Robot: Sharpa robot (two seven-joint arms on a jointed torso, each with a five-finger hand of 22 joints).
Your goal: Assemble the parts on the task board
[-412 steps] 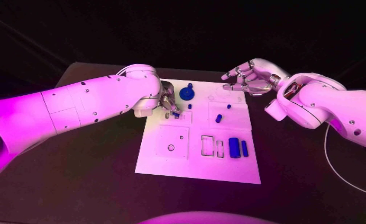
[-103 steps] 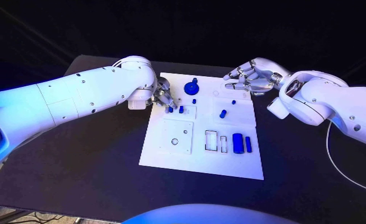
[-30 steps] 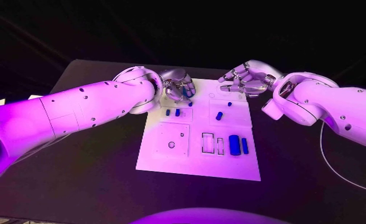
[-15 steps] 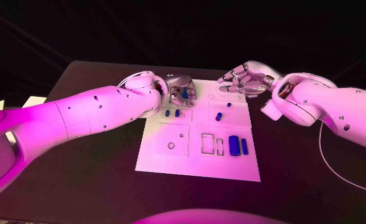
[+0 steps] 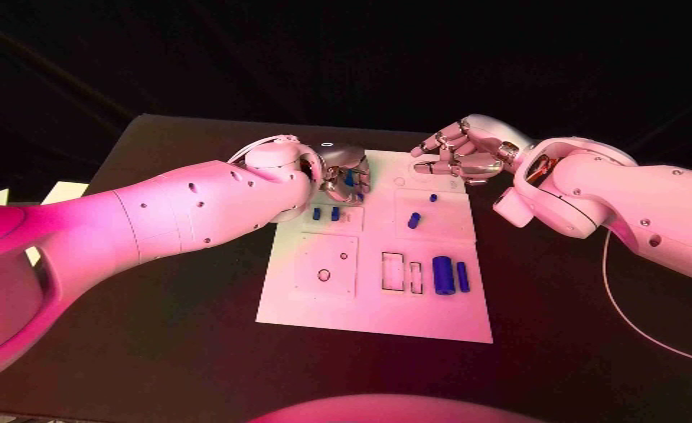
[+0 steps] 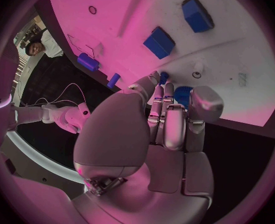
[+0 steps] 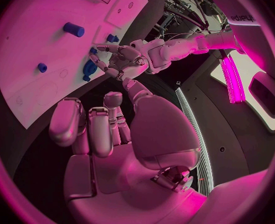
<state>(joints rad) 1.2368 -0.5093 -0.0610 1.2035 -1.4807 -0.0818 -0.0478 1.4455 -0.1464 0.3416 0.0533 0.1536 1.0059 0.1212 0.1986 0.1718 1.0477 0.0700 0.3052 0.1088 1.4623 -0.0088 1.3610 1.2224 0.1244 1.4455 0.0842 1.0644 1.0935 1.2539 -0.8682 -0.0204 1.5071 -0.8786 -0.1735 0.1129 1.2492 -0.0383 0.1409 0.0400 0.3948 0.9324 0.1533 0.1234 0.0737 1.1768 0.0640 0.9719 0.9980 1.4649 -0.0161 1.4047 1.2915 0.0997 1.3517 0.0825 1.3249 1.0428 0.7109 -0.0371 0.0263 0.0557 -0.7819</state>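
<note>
The left hand [image 5: 343, 171] hovered over the task board's [image 5: 372, 313] far edge, reaching for a blue knob [image 7: 87, 70]; the right hand [image 5: 462, 151], fingers curled empty, hung beside that edge.

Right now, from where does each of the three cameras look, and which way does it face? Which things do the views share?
Head view: sits on the robot's head, looks down at the task board; both white arms enter, with the left robot hand and the right robot hand.
Left wrist view: sits behind the left robot hand, faces the task board past its fingers.
Right wrist view: sits behind the right robot hand, faces across the task board toward the left robot hand.
Shared: all three show the task board and the left robot hand.
</note>
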